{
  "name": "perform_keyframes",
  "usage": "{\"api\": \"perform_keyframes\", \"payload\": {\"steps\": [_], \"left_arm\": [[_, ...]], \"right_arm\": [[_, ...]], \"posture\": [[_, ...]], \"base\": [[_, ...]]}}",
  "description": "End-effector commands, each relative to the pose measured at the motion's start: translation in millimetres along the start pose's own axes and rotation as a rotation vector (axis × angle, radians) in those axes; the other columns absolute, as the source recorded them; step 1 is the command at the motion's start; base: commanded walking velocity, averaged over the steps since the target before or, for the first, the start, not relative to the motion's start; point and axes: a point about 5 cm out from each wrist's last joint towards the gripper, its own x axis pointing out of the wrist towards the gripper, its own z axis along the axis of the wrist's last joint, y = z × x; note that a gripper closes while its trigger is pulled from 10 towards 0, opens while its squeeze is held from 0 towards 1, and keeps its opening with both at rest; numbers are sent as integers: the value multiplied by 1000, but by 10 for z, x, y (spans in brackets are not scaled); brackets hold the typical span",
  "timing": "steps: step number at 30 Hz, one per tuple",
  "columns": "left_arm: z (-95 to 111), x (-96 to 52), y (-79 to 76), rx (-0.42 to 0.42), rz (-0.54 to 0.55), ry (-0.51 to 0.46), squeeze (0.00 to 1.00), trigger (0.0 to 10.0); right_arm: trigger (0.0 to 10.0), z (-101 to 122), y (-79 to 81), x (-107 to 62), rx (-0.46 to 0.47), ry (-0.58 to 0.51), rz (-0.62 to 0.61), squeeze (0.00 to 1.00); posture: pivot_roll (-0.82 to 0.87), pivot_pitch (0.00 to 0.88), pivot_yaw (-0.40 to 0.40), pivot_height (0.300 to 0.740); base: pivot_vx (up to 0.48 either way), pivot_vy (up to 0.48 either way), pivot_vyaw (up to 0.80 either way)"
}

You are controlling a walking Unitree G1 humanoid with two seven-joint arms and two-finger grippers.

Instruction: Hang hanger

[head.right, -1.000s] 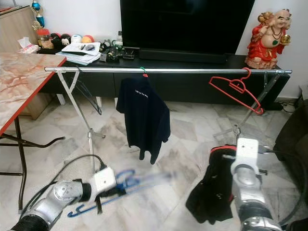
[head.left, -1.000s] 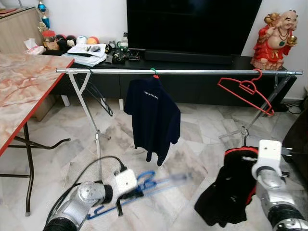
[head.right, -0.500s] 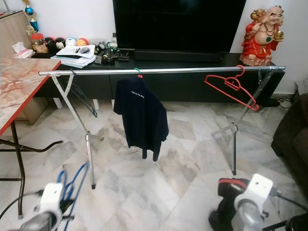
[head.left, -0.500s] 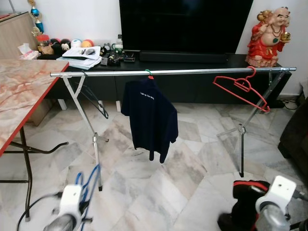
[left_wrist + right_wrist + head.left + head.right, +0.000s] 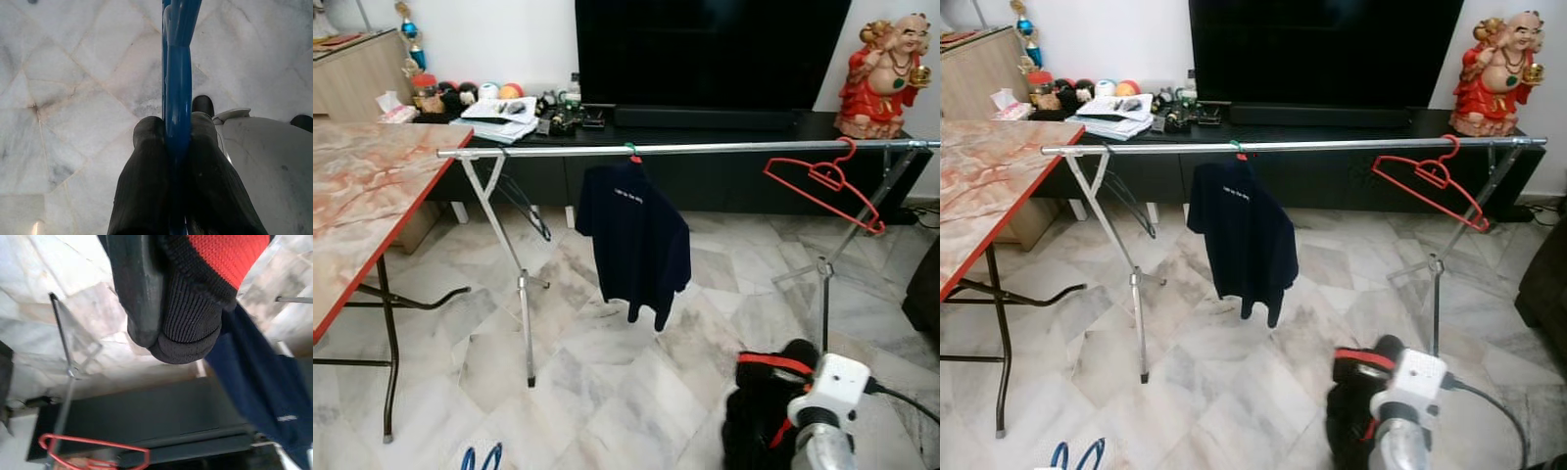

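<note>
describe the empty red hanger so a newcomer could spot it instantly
Find the silver clothes rail that runs across the room in front of the TV cabinet. Near its right end hangs the red hanger, tilted and bare, while the green-hooked one at mid-rail carries a dark navy shirt.

Marble tile floor (image 5: 607, 362), white wall (image 5: 499, 39). Big dark TV (image 5: 710, 54) on low black cabinet (image 5: 705, 171). Red-edged marble-top counter (image 5: 362, 196) on robot's left, red statue (image 5: 891, 73) far right.
</note>
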Motion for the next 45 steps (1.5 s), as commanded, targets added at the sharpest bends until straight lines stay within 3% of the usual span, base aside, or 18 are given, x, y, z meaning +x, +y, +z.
{"api": "perform_keyframes", "payload": {"steps": [1,4,14,20,29,31,38,45], "left_arm": [[-23,-11,50,-12,26,-7,0,10000],[-56,-21,82,-14,50,-3,0,10000],[122,1,177,-49,92,-35,0,10000],[-87,-68,386,-20,87,26,0,10000],[-189,-129,557,-19,102,50,0,10000],[-187,-131,570,-21,103,49,0,10000],[-213,-103,402,-23,72,38,0,10000],[-259,-109,388,11,53,69,0,10000]], "right_arm": [[10000,151,41,-1,-23,-86,41,0],[10000,240,85,-51,-83,-134,104,0],[10000,385,153,6,-84,-159,131,0],[10000,330,57,-82,-62,-138,50,0],[10000,326,8,-93,-95,-114,46,0],[10000,323,22,-93,-100,-111,57,0],[10000,325,77,0,-108,-99,85,0],[10000,355,58,48,-98,-101,63,0]], "posture": [[-35,0,14,740],[-38,0,9,740],[-7,0,8,740],[-85,0,77,740],[-75,0,64,740],[-73,0,62,740],[-25,0,51,740],[-46,0,52,740]], "base": [[0,0,0],[0,0,0],[0,0,0],[0,0,0],[0,0,178],[0,0,800],[0,0,800],[0,0,418]]}}
